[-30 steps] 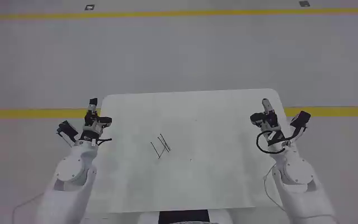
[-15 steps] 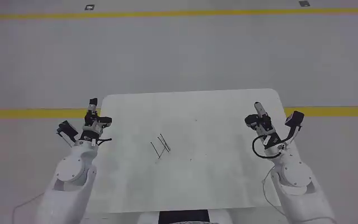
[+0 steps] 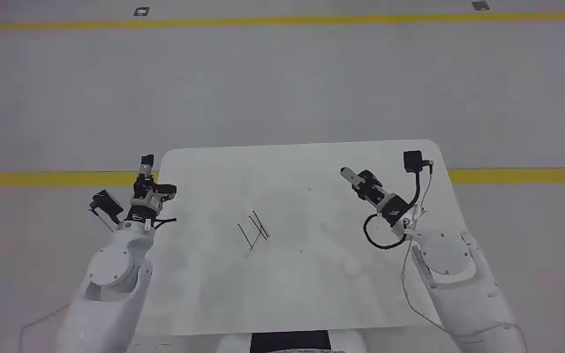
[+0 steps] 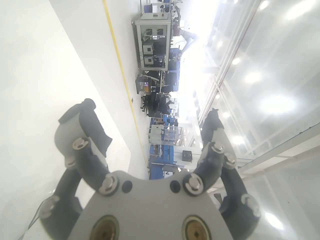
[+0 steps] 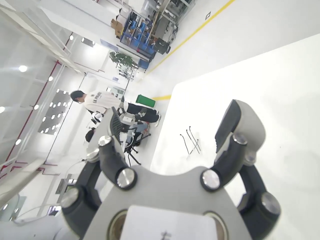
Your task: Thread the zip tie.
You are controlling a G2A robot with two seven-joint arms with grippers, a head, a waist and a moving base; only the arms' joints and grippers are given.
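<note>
Thin black zip ties [image 3: 255,229] lie loose near the middle of the white table [image 3: 309,291], and they show again in the right wrist view as zip ties [image 5: 191,139] ahead of the fingers. My right gripper [image 3: 348,173] hangs open over the table's right half, pointing toward them from well off to their right. In its own view the right gripper [image 5: 175,114] has nothing between its fingers. My left gripper [image 3: 145,164] stays at the table's left edge. The left gripper [image 4: 152,108] stands open and empty, aimed past the table edge.
A yellow floor line [image 3: 282,19] runs beyond the table, another yellow line [image 3: 53,178] passes behind its left side. The table's rounded corners and edges border bare grey floor.
My right arm has swung in from the table's right edge toward the centre, turning its gripper to face the zip ties. The left arm has kept still.
</note>
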